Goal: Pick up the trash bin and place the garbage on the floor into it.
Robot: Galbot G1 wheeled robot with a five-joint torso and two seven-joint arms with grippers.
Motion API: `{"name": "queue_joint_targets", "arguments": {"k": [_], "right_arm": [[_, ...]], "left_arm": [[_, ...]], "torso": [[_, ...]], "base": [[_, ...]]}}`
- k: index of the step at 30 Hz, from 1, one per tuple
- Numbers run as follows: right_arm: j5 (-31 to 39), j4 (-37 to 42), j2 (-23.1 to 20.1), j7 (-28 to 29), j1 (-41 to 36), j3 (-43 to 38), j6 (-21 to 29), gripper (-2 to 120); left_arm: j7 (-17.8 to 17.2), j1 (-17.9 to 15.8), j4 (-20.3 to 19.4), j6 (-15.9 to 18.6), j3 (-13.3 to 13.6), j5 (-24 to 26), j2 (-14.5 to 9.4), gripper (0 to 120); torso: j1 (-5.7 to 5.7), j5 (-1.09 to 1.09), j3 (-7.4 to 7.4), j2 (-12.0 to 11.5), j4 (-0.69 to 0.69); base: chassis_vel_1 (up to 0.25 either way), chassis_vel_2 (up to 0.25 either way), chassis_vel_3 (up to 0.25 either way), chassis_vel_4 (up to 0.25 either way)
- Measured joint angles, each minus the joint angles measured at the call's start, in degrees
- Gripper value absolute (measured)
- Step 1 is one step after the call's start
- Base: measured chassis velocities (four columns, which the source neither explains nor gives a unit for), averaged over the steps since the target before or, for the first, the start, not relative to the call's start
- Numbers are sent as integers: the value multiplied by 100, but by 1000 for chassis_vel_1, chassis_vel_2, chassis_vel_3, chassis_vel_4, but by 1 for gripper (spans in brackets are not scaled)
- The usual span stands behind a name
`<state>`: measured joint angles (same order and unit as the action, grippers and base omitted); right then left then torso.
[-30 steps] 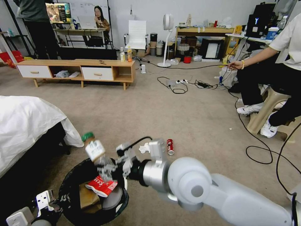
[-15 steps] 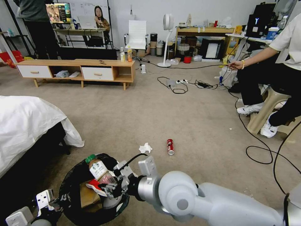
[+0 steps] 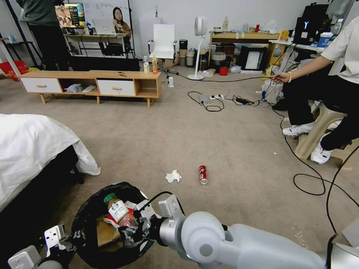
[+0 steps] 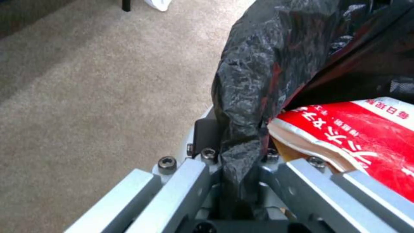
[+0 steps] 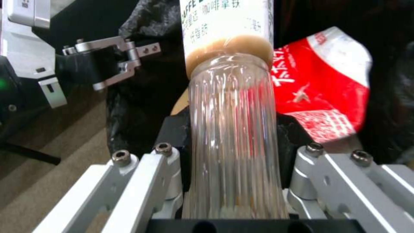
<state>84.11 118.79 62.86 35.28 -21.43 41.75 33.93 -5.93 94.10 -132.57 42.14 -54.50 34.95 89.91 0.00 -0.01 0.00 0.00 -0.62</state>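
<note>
Black crinkled liner spilling over rim of trash bin (image 3: 88,209), noted at near left of head view on beige carpet floor (image 3: 209,142), just right of white-covered bed (image 3: 33,145). Left gripper (image 3: 56,239) at bin's near-left edge; left wrist view confirms closure: jaws clamped on a fold of the liner and rim (image 4: 241,106), detail not legible from head view. Right gripper (image 3: 131,233) reaching in over bin's mouth, clamped on lower body of clear green-capped bottle (image 3: 117,209), bottle tilted with cap toward far left. Right wrist view gives ribbed clear body (image 5: 235,142) pinched between both fingers, white label above, and left gripper (image 5: 110,61) beyond on liner. Red-white snack wrapper (image 3: 112,220) inside bin beside bottle; same wrapper seen close in left wrist view (image 4: 358,132) and right wrist view (image 5: 323,97). Brown paper piece (image 3: 106,233) also inside, per head view. Remaining on floor, far of bin: crumpled white tissue (image 3: 173,176) and red soda can (image 3: 203,174), near each other, not touching.
</note>
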Motion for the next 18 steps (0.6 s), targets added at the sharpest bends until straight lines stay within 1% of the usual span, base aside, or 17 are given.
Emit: {"name": "queue_joint_targets", "arguments": {"k": [2, 8, 11, 18], "right_arm": [[-13, -94, 91, 5, -1, 21, 0, 33], [-45, -219, 154, 8, -10, 41, 1, 33], [-90, -414, 239, 7, -41, 45, 2, 33], [-165, -599, 263, 6, -119, 34, 6, 33]], "left_arm": [[6, -8, 20, 0, 14, -12, 10, 2], [11, -22, 47, -2, 24, -18, 12, 2], [16, -35, 78, -4, 37, -22, 11, 2], [21, -62, 137, -7, 43, -25, -10, 2]], "torso": [[0, 0, 0, 0, 0], [0, 0, 0, 0, 0], [0, 0, 0, 0, 0], [0, 0, 0, 0, 0]], "base": [[0, 0, 0, 0], [0, 0, 0, 0], [0, 0, 0, 0], [0, 0, 0, 0]]}}
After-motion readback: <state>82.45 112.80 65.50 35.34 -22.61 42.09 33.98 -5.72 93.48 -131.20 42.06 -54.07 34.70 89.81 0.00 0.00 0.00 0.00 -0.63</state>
